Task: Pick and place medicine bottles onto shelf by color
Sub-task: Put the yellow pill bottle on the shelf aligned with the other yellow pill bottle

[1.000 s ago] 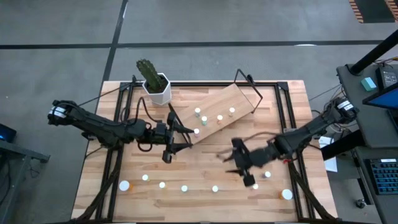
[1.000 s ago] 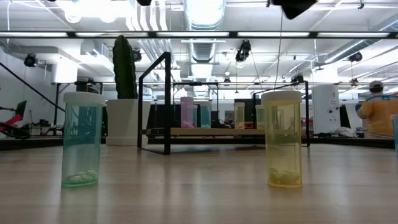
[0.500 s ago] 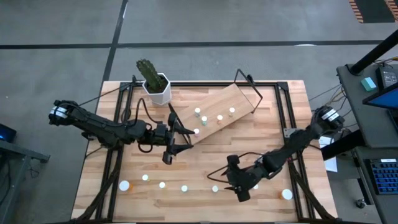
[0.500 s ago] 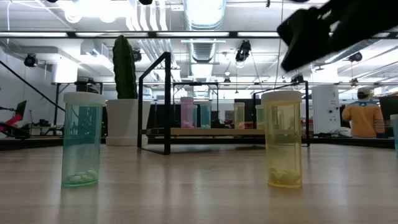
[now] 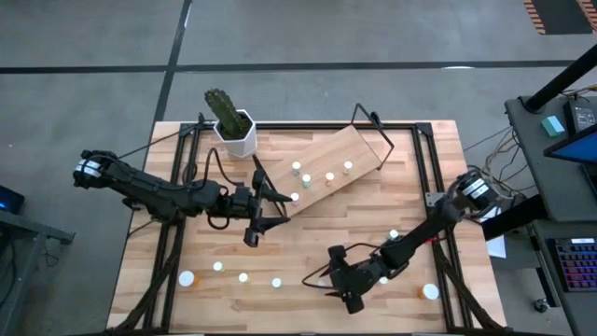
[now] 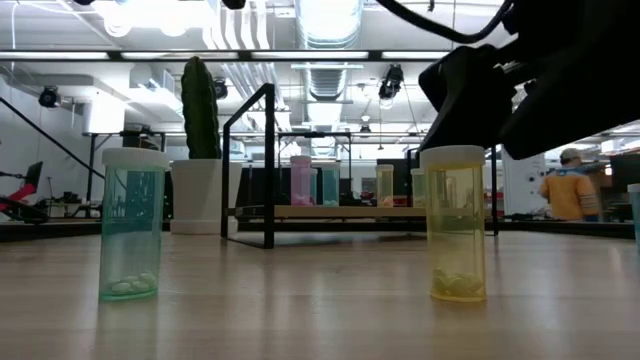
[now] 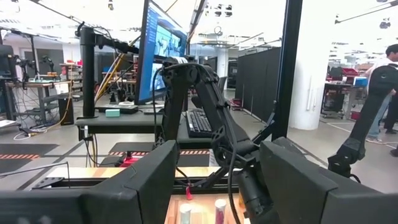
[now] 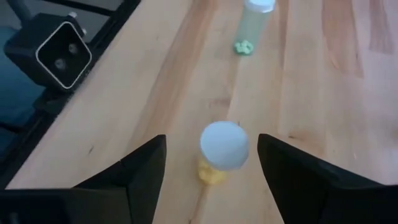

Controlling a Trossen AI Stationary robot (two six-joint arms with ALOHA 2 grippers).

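High view: right gripper [image 5: 347,283] has swung from mid-table down to the near row and now sits over the yellow bottle [image 5: 324,283], which it covers; a second ago it was only slightly right of that spot; left gripper [image 5: 254,207] is unchanged, parked beside the near-left end of the shelf [image 5: 359,142], where four bottles already stand; five more wait in the near row and one near the right arm; low view: the right arm's dark bulk now hangs right above the yellow bottle [image 6: 456,222], absent from this spot before; green bottle [image 6: 131,224] untouched at left; left wrist view: left fingers [image 7: 140,180] spread, holding nothing; right wrist view: right fingers [image 8: 134,171] splayed wide either side of the white cap [image 8: 224,145], not yet touching; I read this as pre-grasp, next pick lined up, still to descend and close.
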